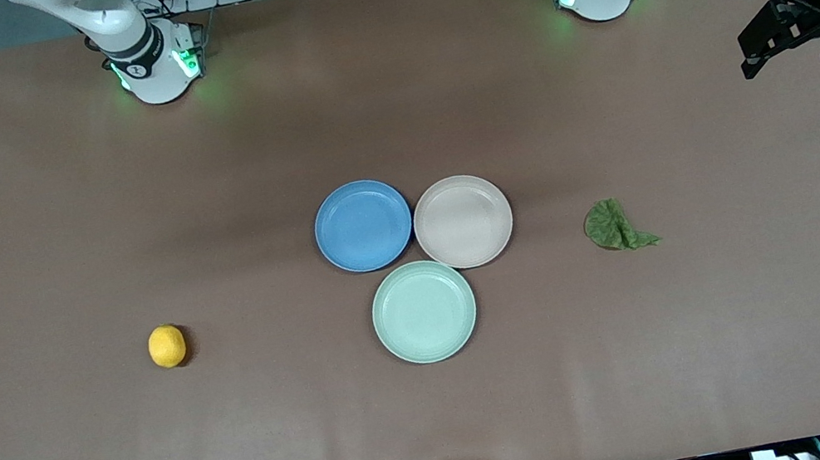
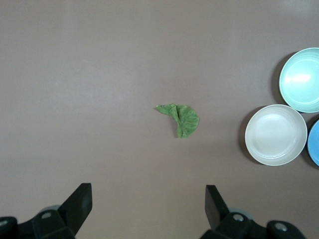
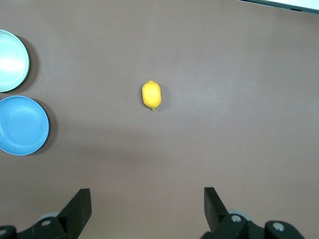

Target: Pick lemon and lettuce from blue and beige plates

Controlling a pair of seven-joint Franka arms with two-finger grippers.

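Front view: both hands, left point(image 2: 148, 204) and right point(image 3: 147, 206), gape wide, empty, no writing.

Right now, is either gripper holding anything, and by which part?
Nothing held. Left gripper and right gripper are both open, up over the table; wrinkled green lettuce leaf and yellow oval lemon lie untouched.

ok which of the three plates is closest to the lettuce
The beige plate. It lies toward the left arm's end of the cluster, beside the lettuce, while the blue plate and mint plate lie farther off.
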